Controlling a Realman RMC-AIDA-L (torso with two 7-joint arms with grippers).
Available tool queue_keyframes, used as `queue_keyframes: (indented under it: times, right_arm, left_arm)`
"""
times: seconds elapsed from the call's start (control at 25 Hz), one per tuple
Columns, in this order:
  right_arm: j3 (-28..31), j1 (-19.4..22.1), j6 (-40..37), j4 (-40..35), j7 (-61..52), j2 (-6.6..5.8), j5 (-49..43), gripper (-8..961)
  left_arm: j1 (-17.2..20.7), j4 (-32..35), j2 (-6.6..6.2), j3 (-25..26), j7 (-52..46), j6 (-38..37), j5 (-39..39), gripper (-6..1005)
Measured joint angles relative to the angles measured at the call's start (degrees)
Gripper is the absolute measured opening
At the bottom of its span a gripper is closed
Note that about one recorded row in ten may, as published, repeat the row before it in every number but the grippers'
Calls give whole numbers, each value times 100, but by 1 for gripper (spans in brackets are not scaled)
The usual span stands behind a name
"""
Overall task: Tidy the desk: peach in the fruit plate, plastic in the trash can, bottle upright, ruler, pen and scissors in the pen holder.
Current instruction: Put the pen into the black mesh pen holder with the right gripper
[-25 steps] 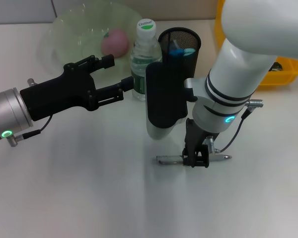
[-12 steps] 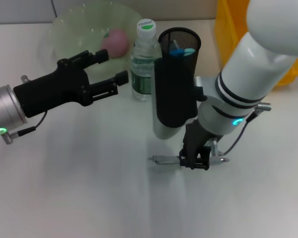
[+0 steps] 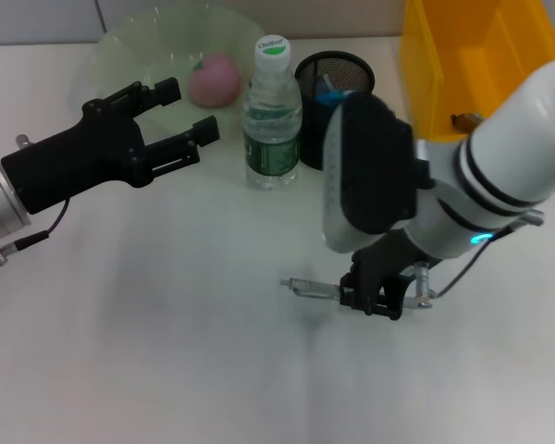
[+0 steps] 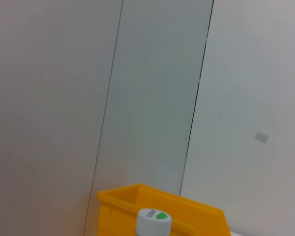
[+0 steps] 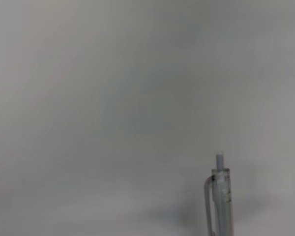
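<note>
The worktop (image 3: 166, 370) is a plain, matte, off-white surface that fills nearly the whole head view. Lighting is soft and even, producing only faint, diffuse shadows on it. Along the far edge of the worktop, a pale grey wall (image 3: 37, 18) is visible, with one dark vertical seam near the left. In the left wrist view, the wall behind the worktop consists of smooth, light grey panels (image 4: 152, 88) separated by thin dark joint lines (image 4: 196, 93). A small grey mark (image 4: 261, 137) sits on the rightmost panel.
</note>
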State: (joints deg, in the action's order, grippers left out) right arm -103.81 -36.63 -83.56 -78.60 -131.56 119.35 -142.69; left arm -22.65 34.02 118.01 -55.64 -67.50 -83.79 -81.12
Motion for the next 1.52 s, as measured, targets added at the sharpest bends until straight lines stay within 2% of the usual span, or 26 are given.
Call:
queue_keyframes:
  times: [0.44,0.96,1.28,1.52]
  right_arm:
    - [659,1277,-46,-1362,196,29,84,141]
    - [1778,2417,45,-2065,1065,44,1776,144]
    - [2316,2569,116,-1948,1621,38,2734,146]
    - [2895,2592,534,-1213,2647,17,4206,148]
  left_arm:
    - [13,-2,-6,52,-8,-11,0,815]
    - [7,-15,-12,54,-9,-16,-20,814]
    - [7,-34,-6,54,-9,-108,-42,815]
    - [7,-44,12,29,-8,-139,-45,815]
